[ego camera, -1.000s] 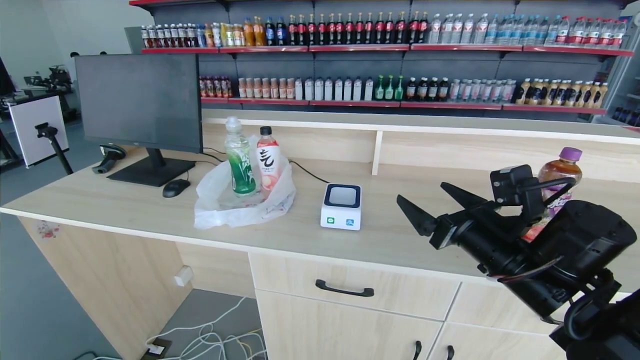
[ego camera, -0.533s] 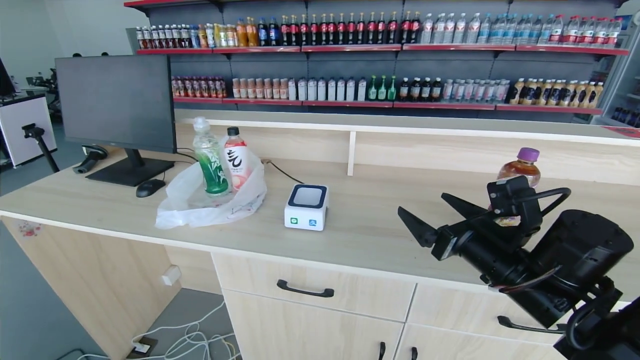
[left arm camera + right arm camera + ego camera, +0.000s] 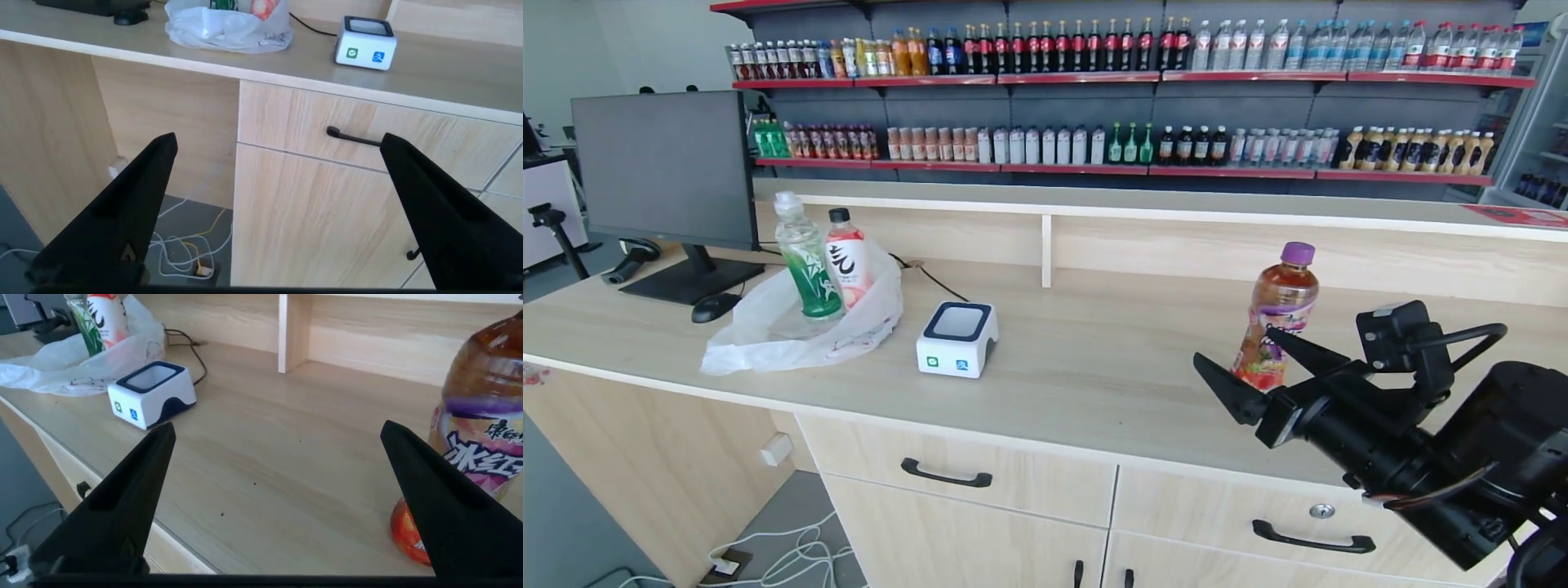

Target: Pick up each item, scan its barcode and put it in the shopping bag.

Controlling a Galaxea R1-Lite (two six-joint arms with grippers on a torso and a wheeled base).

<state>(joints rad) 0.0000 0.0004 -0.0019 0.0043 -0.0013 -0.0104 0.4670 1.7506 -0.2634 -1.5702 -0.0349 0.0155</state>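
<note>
Back wall: shelves (image 3: 1094, 82) packed with drink bottles. Long wooden surface (image 3: 1094, 367) in front, drawers (image 3: 980, 478) below it. Dark monitor (image 3: 666, 167) at the surface's left end. At the right end, right claw (image 3: 1233, 345) sits low over the surface, fingers spread wide, empty. The left claw (image 3: 279, 139) is also spread wide and empty, in front of the surface edge, facing the drawer fronts. White shopping bag (image 3: 768, 339) lies crumpled open on the surface just right of the monitor. A green bottle (image 3: 806, 265) and a pink-and-white bottle (image 3: 848, 260) stand upright in it, side by side. Purple-capped tea bottle (image 3: 1276, 310) upright on the surface at right, well apart from the bag. It is just beyond the right claw, beside one finger, not between them. White scanner box (image 3: 957, 339) between bag and tea bottle, near the bag. Black mouse (image 3: 715, 307) by the monitor foot.
</note>
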